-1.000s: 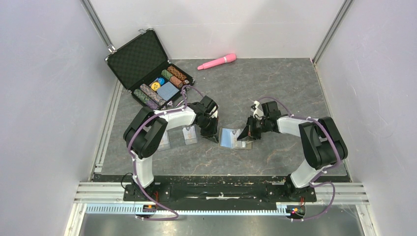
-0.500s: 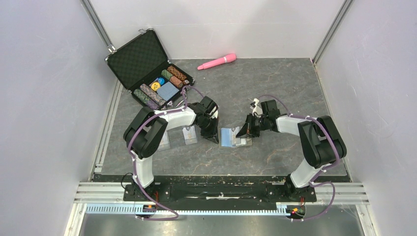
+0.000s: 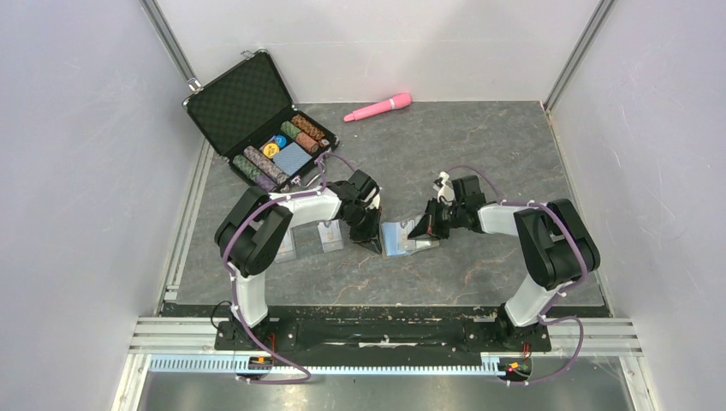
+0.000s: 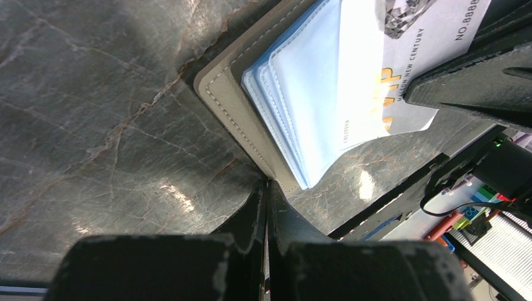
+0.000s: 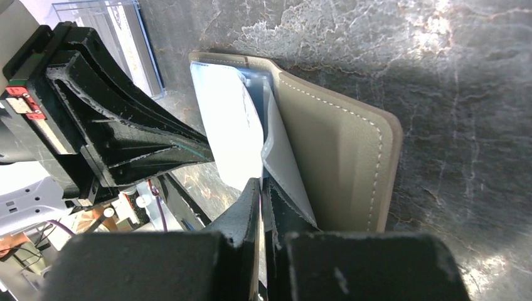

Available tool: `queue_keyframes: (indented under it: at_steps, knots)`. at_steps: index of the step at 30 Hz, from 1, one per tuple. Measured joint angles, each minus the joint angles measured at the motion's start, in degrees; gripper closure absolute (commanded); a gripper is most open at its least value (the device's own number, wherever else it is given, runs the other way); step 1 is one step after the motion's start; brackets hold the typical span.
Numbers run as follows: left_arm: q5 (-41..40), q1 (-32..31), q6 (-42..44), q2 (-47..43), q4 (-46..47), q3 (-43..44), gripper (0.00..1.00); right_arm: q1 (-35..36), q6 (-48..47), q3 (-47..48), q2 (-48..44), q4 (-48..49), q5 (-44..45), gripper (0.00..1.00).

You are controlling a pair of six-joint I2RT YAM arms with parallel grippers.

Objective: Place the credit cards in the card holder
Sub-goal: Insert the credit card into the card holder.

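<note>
The khaki card holder point(image 3: 397, 239) lies open on the table between my grippers, its light-blue lining point(image 4: 301, 94) facing up. My left gripper point(image 3: 374, 243) is shut, its tips point(image 4: 268, 188) resting against the holder's left edge point(image 4: 232, 100). My right gripper point(image 3: 422, 232) is shut on a whitish credit card point(image 4: 389, 63) with gold lettering, held slanted over the lining. In the right wrist view the card point(image 5: 229, 119) runs from my fingertips point(image 5: 260, 188) across the holder point(image 5: 339, 157). Two more credit cards point(image 3: 330, 234) point(image 3: 286, 245) lie left of the left gripper.
An open black case point(image 3: 257, 120) with poker chips and a blue deck stands at the back left. A pink cylinder point(image 3: 377, 107) lies at the back wall. A clear card sleeve point(image 5: 135, 44) sits behind the left fingers.
My right gripper has moved slightly left with the card, keeping it over the holder's blue lining. The left gripper has shifted slightly at the holder's left edge.
</note>
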Motion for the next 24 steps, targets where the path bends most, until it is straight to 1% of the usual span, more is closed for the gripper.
queue_keyframes:
  at_steps: [14,24]
  knots:
    - [0.11,-0.35,0.04,0.66,-2.78,1.20,0.98,3.48,-4.15,5.29,2.99,-4.31,0.22,1.00]
    - [-0.26,-0.46,0.04,1.57,-4.66,2.75,0.98,4.07,-7.87,8.50,2.93,-11.34,2.49,1.00]
